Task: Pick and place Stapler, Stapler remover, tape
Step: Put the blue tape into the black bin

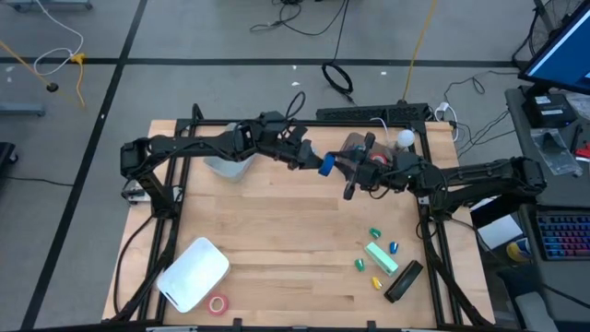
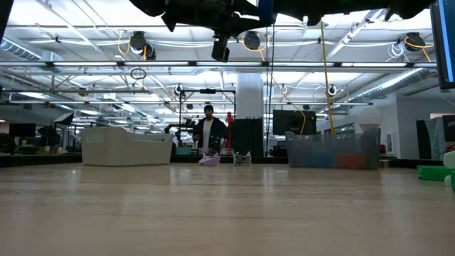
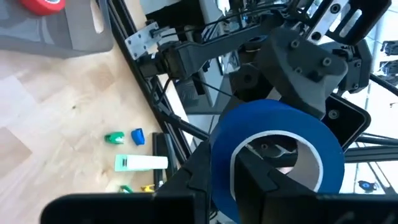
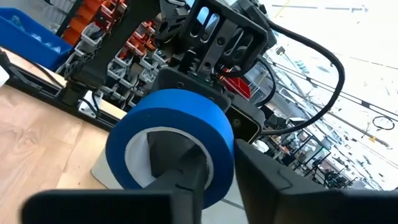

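Note:
A blue tape roll (image 1: 326, 164) with a pale core hangs in the air above the table's far middle, between my two grippers. My left gripper (image 1: 319, 161) reaches it from the left and is shut on it. My right gripper (image 1: 337, 169) meets it from the right and is shut on it too. A red tape roll (image 1: 218, 304) lies flat near the front edge. A pale green stapler (image 1: 381, 257) and a black one (image 1: 403, 281) lie at the near right. Small green, blue and yellow stapler removers (image 1: 375, 233) are scattered around them. My left gripper pinches the ring's wall (image 3: 222, 149), one finger (image 3: 264, 180) inside the pale core and one (image 3: 194, 177) on the blue outer face. It comes about level from the table's left. The roll stands on edge, lifted clear of the table. My right gripper has the wall on the roll's other side (image 4: 225, 155), one finger (image 4: 177, 158) in the core and the other (image 4: 273, 183) against the blue outside. It comes about level from the table's right.
A white bin (image 1: 194, 274) sits at the near left beside the red roll. A pale bin (image 1: 229, 164) stands under my left arm. A clear bin (image 1: 355, 148) holding red things stands under my right gripper. A white ball (image 1: 405, 138) rests at the far right.

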Action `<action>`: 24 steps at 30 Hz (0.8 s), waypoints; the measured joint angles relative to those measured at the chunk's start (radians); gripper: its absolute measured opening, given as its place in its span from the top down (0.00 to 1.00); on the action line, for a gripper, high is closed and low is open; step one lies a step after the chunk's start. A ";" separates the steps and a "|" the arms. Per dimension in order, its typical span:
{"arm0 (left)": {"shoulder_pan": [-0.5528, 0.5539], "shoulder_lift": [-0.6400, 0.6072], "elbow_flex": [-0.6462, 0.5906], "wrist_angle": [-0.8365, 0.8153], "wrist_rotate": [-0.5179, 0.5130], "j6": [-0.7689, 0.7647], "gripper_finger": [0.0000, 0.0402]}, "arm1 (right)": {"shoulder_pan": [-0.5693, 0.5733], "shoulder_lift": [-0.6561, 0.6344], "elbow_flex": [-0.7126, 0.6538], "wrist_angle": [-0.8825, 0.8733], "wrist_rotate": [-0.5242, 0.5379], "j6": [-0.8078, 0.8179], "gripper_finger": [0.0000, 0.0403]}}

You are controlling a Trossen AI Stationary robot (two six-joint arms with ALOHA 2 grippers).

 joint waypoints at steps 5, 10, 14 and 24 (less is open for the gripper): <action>0.000 0.000 0.000 -0.001 -0.004 0.019 0.80 | 0.000 0.000 0.002 -0.007 0.009 0.001 0.92; 0.011 0.000 -0.001 -0.010 -0.034 0.182 0.66 | 0.000 -0.002 0.002 -0.057 0.103 0.002 0.92; 0.042 0.000 -0.002 -0.042 -0.031 0.302 0.58 | 0.000 -0.003 0.003 -0.141 0.188 0.002 0.92; 0.109 -0.002 -0.002 -0.406 -0.071 0.547 0.52 | -0.111 -0.001 0.001 -0.567 0.426 0.125 0.92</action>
